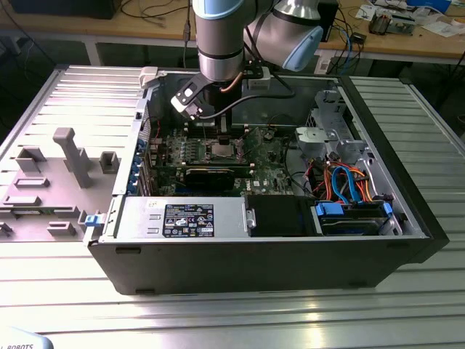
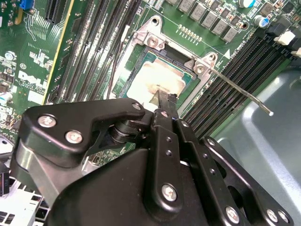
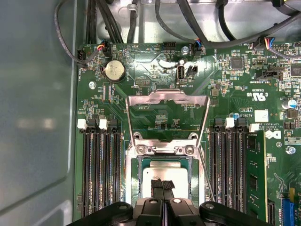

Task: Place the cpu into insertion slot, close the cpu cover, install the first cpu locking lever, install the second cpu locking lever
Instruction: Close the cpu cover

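The cpu, a silver-grey square, lies flat in the insertion slot on the green board; it also shows in the second wrist view, cpu inside the slot's silver rim. The cpu cover is swung open, away from the slot, with the board visible through its window. My gripper is shut, its two thin black fingertips together right over the cpu's top, gripper. A thin locking lever sticks out loose beside the slot. In the exterior view the gripper reaches down into the open case.
Long black memory slots flank the socket on both sides. A black expansion card lies just in front of it. The power supply, drive bay with blue and orange cables and case walls enclose the board. Cables run beyond the cover.
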`<state>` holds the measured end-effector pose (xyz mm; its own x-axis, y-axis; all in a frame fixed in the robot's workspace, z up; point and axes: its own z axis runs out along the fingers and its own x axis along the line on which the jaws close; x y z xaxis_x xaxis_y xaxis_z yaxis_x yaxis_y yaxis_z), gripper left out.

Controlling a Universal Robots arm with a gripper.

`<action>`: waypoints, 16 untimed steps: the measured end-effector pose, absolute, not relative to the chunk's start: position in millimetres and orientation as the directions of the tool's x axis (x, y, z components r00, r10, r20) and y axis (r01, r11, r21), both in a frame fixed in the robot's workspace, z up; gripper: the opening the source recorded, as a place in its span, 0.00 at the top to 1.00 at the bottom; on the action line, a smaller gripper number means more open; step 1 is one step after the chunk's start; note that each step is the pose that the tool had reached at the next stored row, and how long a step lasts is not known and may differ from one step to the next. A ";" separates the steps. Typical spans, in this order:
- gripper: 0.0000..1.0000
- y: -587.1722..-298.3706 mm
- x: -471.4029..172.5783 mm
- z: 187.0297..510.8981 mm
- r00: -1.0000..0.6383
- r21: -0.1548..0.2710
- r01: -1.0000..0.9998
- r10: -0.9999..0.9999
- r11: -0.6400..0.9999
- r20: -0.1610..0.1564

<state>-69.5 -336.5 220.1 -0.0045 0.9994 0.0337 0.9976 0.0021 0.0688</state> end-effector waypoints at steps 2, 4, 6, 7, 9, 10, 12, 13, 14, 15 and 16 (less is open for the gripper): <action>0.89 -336.5 -68.8 220.1 -0.004 0.056 0.998 0.999 0.002 0.034; 0.89 -336.4 -67.2 219.9 -0.003 0.032 0.999 0.999 0.002 0.034; 0.89 -336.5 -66.6 219.9 -0.003 0.028 1.000 0.999 0.002 0.033; 0.89 -336.4 -66.4 219.8 -0.003 0.027 1.000 0.999 0.002 0.033; 0.89 -336.4 -66.2 219.8 -0.003 0.027 1.000 0.999 0.002 0.033; 0.89 -336.4 -66.1 219.8 -0.003 0.026 1.000 0.999 0.002 0.033; 0.89 -336.4 -65.8 219.8 -0.003 0.025 1.000 0.999 0.002 0.033; 0.89 -336.4 -65.8 219.8 -0.003 0.025 1.000 0.999 0.002 0.033; 0.89 -336.4 -65.8 219.8 -0.003 0.025 1.000 0.999 0.002 0.033; 0.89 -336.4 -65.8 219.9 -0.003 0.025 1.000 0.999 0.002 0.033; 0.89 -336.4 -65.8 220.2 -0.003 0.025 1.000 0.999 0.002 0.033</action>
